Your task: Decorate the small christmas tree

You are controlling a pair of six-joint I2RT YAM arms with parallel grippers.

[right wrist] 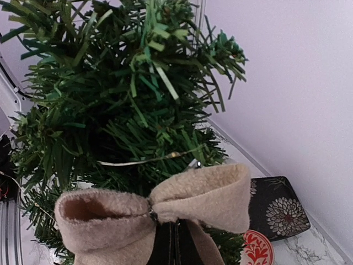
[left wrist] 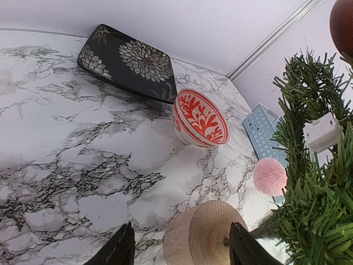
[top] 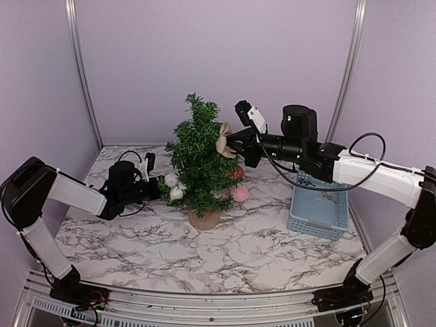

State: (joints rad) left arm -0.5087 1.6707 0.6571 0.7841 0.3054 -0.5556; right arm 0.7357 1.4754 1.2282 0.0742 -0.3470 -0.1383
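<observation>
Right jaws pinch a beige bow (right wrist: 212,193) at the small christmas tree (top: 195,155); left jaws spread.

The dark-green small christmas tree (top: 197,153) has a tan wooden base (left wrist: 204,232) and a beige felt bow (right wrist: 154,207). Near it: pink fluffy pom-pom (left wrist: 269,176), red-coral-patterned white bowl (left wrist: 199,118), black flower-printed square plate (left wrist: 128,62). Beneath it, white counter (top: 259,252) veined grey-black.

Fuzzy cloth bow (right wrist: 207,194), bristly tree (right wrist: 110,105)

Left gripper (left wrist: 181,247) is low beside the small christmas tree (top: 197,153), jaws spread wide. Right gripper (right wrist: 175,243) is at the tree's upper half, clamped on a beige bow (right wrist: 215,193)
</observation>
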